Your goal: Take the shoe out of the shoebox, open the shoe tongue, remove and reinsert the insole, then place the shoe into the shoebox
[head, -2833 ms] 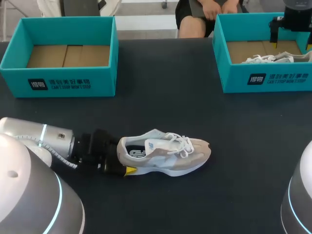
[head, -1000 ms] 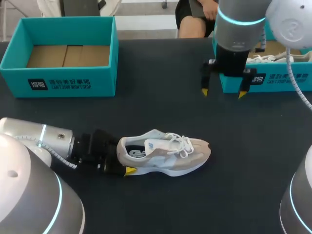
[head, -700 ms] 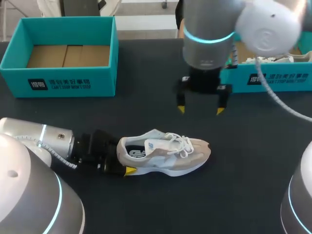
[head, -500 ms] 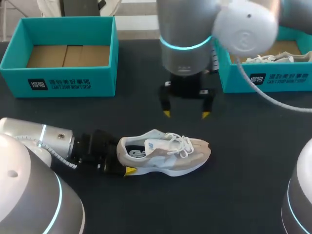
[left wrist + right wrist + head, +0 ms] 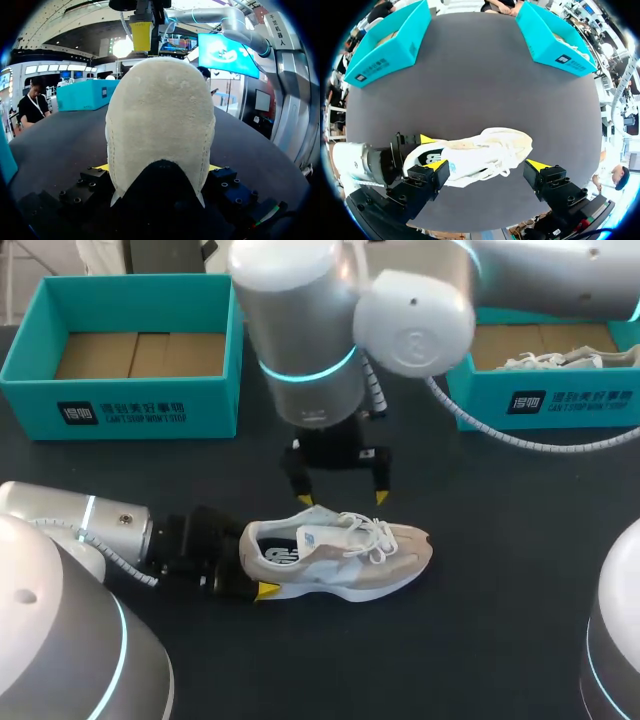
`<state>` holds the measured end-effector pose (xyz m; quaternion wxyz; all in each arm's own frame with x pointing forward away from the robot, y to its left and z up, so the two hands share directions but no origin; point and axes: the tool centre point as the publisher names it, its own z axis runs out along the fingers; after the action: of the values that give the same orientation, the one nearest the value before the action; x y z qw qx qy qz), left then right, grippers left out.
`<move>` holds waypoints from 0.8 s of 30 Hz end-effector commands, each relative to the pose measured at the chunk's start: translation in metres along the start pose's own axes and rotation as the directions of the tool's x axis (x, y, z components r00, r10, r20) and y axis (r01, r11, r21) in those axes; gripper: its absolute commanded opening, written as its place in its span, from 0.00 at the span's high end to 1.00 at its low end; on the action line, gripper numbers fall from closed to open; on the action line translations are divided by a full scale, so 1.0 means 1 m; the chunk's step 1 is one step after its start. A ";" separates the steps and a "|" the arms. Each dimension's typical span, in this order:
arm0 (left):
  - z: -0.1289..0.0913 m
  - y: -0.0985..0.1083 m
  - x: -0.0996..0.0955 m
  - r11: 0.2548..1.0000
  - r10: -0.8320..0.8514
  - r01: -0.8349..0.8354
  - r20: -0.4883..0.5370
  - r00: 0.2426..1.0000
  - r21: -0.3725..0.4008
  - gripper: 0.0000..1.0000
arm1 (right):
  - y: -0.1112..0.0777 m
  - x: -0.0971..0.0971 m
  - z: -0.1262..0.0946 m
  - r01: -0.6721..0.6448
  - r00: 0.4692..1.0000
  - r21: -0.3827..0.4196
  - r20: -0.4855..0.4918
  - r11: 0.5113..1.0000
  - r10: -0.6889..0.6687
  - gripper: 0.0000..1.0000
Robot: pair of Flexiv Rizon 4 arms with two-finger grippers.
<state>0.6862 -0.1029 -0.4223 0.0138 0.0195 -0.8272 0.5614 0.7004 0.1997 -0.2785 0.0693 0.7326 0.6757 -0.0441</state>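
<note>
Left jaws clamp the shoe (image 5: pixel 335 558) by its rounded, suede-like beige heel on the dark matte surface (image 5: pixel 500 540). Right jaws hang wide open, empty, just above the white laces (image 5: pixel 372 530).

Shoe (image 5: pixel 160 115) heel perhaps suede, matt; table (image 5: pixel 500 560) matt; right arm (image 5: pixel 300 330) glossy.

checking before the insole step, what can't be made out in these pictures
Head view: the far finger of the left gripper, hidden behind the heel of the shoe.
Left wrist view: the tongue, laces and toe, blocked by the heel, which fills the view.
Head view: most of what lies in the right shoebox, hidden by the box's front wall and the picture's edge.
Left wrist view: how the insole lies, because the heel blocks the opening.
</note>
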 end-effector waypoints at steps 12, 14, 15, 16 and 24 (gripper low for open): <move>0.000 0.001 0.001 1.000 -0.001 0.001 0.001 1.000 -0.003 1.00 | -0.032 0.060 0.031 -0.019 0.988 0.026 0.155 0.999 0.015 0.00; 0.000 0.001 0.001 1.000 -0.001 0.001 0.001 1.000 -0.003 1.00 | -0.032 0.062 0.037 -0.007 0.986 0.036 0.167 0.999 0.001 0.00; 0.000 0.001 0.001 1.000 -0.001 0.001 0.001 1.000 -0.003 1.00 | -0.032 0.063 0.041 -0.004 0.985 0.040 0.174 0.999 -0.003 0.00; 0.000 0.001 0.001 1.000 -0.001 0.001 0.001 1.000 -0.003 1.00 | -0.032 0.063 0.045 -0.009 0.983 0.036 0.185 0.999 0.002 0.00; 0.000 0.001 0.001 1.000 -0.001 0.001 0.001 1.000 -0.003 1.00 | -0.034 0.057 0.067 -0.053 0.967 0.039 0.252 0.998 0.041 0.00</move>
<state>0.6862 -0.1029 -0.4223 0.0137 0.0195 -0.8272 0.5614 0.6796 0.2364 -0.3454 0.0751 0.6943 0.7075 -0.1080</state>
